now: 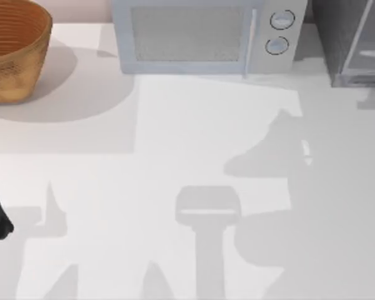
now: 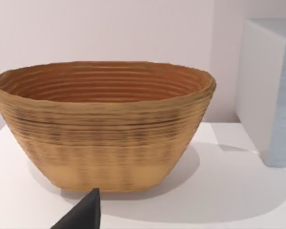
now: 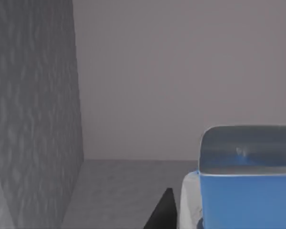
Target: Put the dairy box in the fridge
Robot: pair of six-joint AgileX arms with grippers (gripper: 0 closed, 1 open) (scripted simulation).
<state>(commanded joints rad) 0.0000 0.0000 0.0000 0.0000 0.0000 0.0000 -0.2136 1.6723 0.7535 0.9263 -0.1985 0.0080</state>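
Fridge (image 1: 353, 40): dark grey cabinet with a pale framed front, at the table's far right corner; in the right wrist view its textured wall (image 3: 33, 109) stands close beside the right gripper.
Microwave (image 1: 203, 34): light grey, two round knobs, along the far edge.
Basket (image 2: 102, 124): woven, just ahead of the left gripper, far left corner.
Dairy box (image 3: 248, 181): blue carton right at the right gripper, beside a dark fingertip (image 3: 164, 212); whether the grip is closed on it, cannot tell.
Left gripper: one dark fingertip (image 2: 83, 214) near the basket's base; opening cannot be told.
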